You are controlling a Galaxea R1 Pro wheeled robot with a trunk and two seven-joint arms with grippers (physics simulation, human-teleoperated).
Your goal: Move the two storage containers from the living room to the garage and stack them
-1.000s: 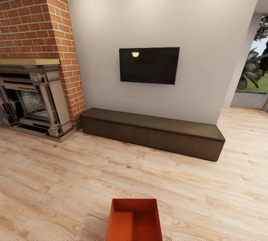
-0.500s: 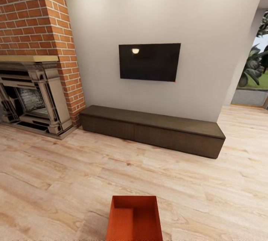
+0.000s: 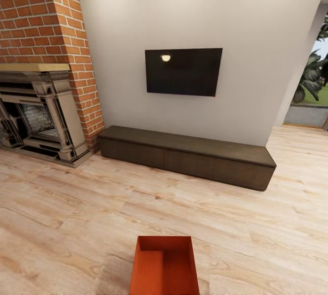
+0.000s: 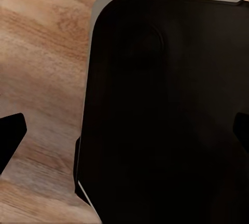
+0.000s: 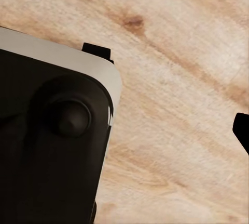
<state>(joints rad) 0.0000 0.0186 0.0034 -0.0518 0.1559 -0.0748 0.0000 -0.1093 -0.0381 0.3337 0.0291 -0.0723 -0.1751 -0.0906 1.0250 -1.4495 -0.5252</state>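
Looking at this, the job is barely getting going. The robot is sitting in the living room, facing the TV (image 3: 183,72), the dark bench (image 3: 187,157) and the brick fireplace (image 3: 43,108), and one orange-red storage container (image 3: 164,265) is resting on the wood floor (image 3: 68,213) right at the near edge of the head view. No garage anywhere, nothing stacked, so basically everything is waiting to be done. In the wrist views dark fingertips (image 4: 9,135) are poking in from opposite edges, so both grippers are looking spread wide, gripping nothing, just hanging over planks beside the robot's black base (image 4: 166,115).
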